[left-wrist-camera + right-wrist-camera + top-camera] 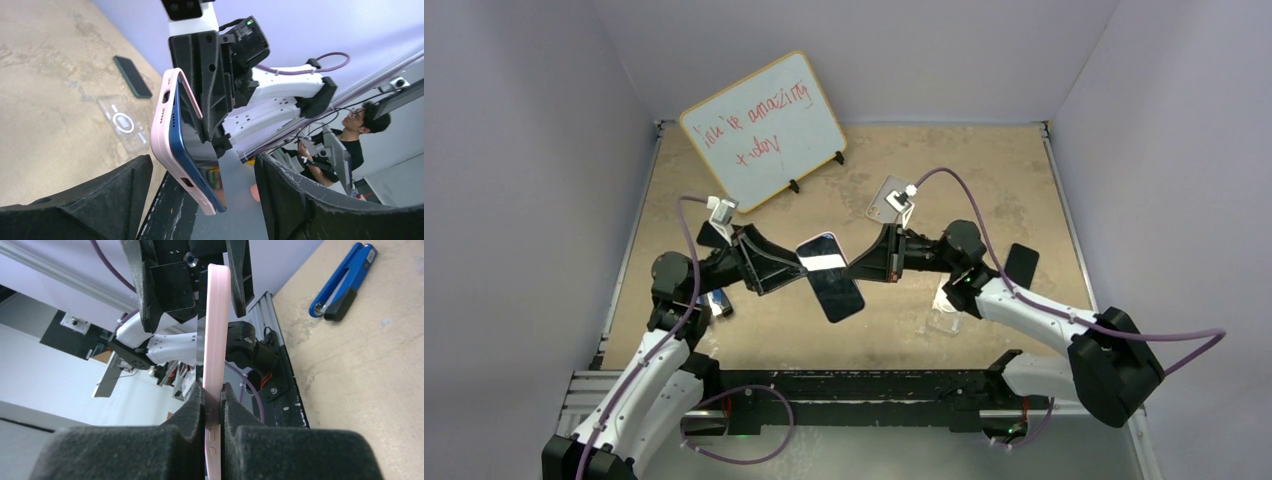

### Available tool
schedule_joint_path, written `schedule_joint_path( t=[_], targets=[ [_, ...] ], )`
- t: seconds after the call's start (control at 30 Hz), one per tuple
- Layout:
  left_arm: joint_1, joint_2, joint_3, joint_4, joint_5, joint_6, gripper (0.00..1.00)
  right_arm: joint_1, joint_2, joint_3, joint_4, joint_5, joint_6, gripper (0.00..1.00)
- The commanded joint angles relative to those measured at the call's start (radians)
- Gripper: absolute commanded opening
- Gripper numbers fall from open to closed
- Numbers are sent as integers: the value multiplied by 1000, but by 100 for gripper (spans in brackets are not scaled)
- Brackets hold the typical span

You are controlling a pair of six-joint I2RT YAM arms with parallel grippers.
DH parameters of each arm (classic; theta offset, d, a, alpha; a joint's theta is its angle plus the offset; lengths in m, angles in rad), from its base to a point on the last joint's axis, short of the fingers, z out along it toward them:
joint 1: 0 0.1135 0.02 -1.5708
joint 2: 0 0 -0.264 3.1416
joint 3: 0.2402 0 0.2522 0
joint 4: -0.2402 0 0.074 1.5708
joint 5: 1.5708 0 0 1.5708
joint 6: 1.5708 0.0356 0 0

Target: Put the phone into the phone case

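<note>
My right pincer (pixel 212 390) pinches the soft pink phone case (pixel 160 130), with the slim blue phone (pixel 192 150) part-seated inside, above the middle of the table (pixel 984 180). My left pincer (pixel 202 167) is spread beside it. The phone looks rigid and slick, so I'd press on the case's flexible rim.

Colours only. Case (pixel 216 340): plain pale pink. Phone (pixel 187 150) in it: blue rim, black glass. My fingers (pixel 190 410): matte black on both arms; arm links (pixel 1034 310) white. Table (pixel 984 170): mottled tan. Whiteboard (pixel 762 130) at 11 o'clock: white, red handwriting, yellow-wood frame. Spare case (pixel 122 122): clear, white ring print. Spare phone (pixel 1021 262) at 3 o'clock: dark, near black. Stapler (pixel 345 282): blue, black base.
</note>
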Motion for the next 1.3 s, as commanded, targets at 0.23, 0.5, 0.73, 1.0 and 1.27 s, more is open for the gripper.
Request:
schedule_joint_path(
  t=[0.23, 0.5, 0.73, 1.0, 1.27],
  targets=[
    [4, 21, -67, 448, -24, -247, 51, 1, -8, -15, 303, -41, 163, 0],
    [4, 46, -53, 417, -31, -235, 29, 2, 20, -26, 316, -46, 169, 0],
    [4, 43, 92, -134, -80, 74, 0, 4, 38, -34, 310, -39, 161, 0],
    [4, 34, 124, -238, -94, 125, 0, 15, 59, -19, 326, -21, 170, 19],
    [4, 27, 69, -31, -49, -60, 3, 29, 75, -12, 393, 1, 205, 0]
  ],
)
